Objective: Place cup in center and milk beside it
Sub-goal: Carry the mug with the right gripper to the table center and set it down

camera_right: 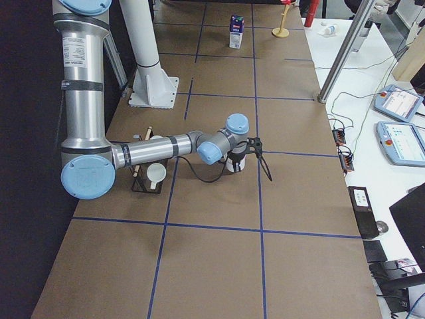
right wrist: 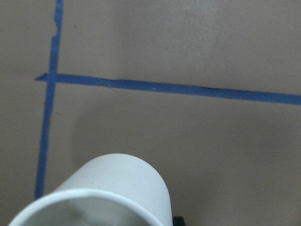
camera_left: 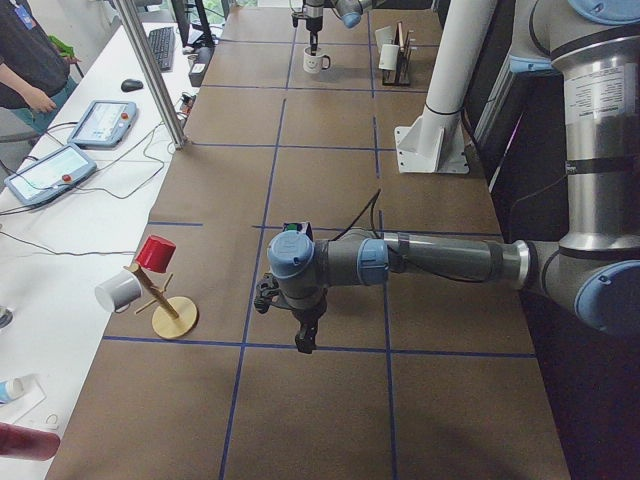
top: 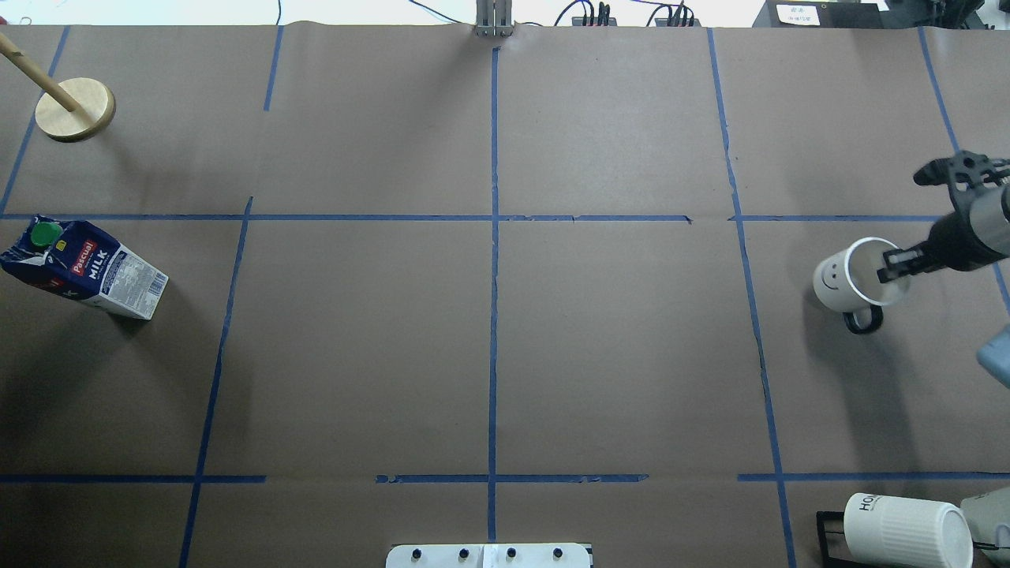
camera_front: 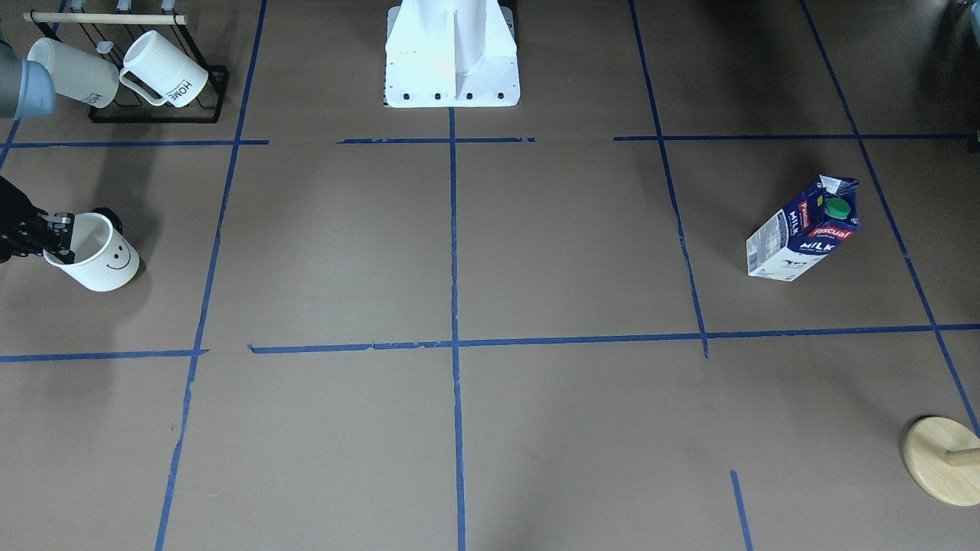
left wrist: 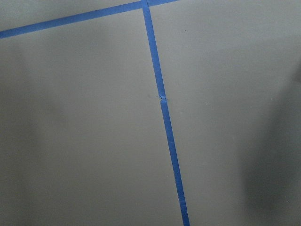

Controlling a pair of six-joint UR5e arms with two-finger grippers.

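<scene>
The white smiley cup point(camera_front: 103, 260) stands at the table's right side, also seen in the overhead view point(top: 840, 280) and close up in the right wrist view point(right wrist: 113, 188). My right gripper point(camera_front: 58, 234) is shut on the cup's rim, one finger inside it point(top: 894, 266). The blue and white milk carton point(camera_front: 804, 229) stands upright at the far left side point(top: 79, 268), untouched. The center tape cross point(top: 494, 218) is bare. My left gripper point(camera_left: 300, 335) hovers over the table near the carton; I cannot tell whether it is open or shut.
A black rack with ribbed HOME mugs point(camera_front: 164, 76) stands near the robot's right side point(top: 907, 530). A wooden peg stand point(top: 75, 110) is at the far left corner point(camera_front: 943, 461). The white robot base point(camera_front: 452, 57) is at the near edge.
</scene>
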